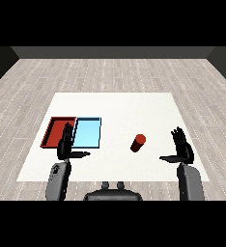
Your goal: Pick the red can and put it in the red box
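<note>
Red can (138, 143) stands upright on the table between the light blue tray (88, 133) and your right hand (182, 147); both hands spread, empty. Left hand (65, 143) overlaps the red tray (54, 130). Risk: can may tip over at first finger contact

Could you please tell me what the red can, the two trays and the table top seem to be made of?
The small red cylindrical can looks like painted metal or plastic: even colour, no label, so it stays open. The shallow red tray and the shallow light blue tray look like matte plastic, with flat colour, thin raised rims and no shine. The white table looks like smooth matte laminate, with no grain showing.
</note>
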Available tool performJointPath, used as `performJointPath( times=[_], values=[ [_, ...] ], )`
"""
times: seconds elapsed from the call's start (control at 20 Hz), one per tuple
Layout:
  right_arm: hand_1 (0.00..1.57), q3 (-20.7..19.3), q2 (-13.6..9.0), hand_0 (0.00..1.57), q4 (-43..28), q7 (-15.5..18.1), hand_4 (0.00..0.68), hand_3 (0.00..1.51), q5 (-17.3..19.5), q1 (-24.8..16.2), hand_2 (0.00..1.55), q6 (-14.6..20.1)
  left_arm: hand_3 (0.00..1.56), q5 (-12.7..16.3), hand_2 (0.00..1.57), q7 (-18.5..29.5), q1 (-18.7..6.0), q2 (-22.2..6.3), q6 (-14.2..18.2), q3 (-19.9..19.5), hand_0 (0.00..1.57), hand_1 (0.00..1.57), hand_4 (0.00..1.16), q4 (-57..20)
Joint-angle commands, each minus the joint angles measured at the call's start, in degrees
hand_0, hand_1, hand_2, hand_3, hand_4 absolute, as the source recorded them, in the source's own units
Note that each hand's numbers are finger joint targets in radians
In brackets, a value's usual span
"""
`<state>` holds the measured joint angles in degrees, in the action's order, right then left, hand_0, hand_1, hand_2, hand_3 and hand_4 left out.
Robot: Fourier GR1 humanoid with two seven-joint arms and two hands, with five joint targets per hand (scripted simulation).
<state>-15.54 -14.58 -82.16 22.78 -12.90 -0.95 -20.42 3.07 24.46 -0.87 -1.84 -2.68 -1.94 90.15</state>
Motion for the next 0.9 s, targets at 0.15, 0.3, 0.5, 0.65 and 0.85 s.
performJointPath(
  times=[0.15, 0.3, 0.5, 0.65, 0.85],
  values=[
    [0.0, 2.25, 2.53, 0.0, 2.17, -4.82, 0.0, 0.0, 1.0, 5.47, 0.0, 2.52, 0.0, 1.37, 0.0, -2.62, -3.48, -0.48, 0.39, -1.39, 0.0, 0.0, 0.0, 0.38],
    [0.0, 4.41, 5.32, 0.0, -2.97, -3.81, 0.0, 0.0, 2.51, -0.86, 0.0, 2.91, 0.0, 1.28, 0.0, -0.6, 3.65, -0.45, -1.31, 0.25, 0.0, 0.0, 0.0, 4.92],
    [0.0, 4.03, 4.67, 0.0, 4.08, -4.7, 0.0, 0.0, 1.49, 5.09, 0.0, 2.02, 0.0, 1.46, 0.0, -3.64, -0.22, 1.07, 0.45, 1.06, 0.0, 0.0, 0.0, 5.07],
    [0.0, 3.98, 5.04, 0.0, 6.88, -5.21, 0.0, 0.0, 1.9, 8.32, 0.0, 3.63, 0.0, 2.06, 0.0, 0.53, 2.99, -0.27, -1.26, -0.51, 0.0, 0.0, 0.0, 3.57],
    [0.0, 4.12, 5.11, 0.0, 7.55, -7.27, 0.0, 0.0, 0.46, 8.98, 0.0, 2.99, 0.0, 2.22, 0.0, 0.15, -3.65, -1.28, -0.61, -2.68, 0.0, 0.0, 0.0, -2.24]
  ],
)
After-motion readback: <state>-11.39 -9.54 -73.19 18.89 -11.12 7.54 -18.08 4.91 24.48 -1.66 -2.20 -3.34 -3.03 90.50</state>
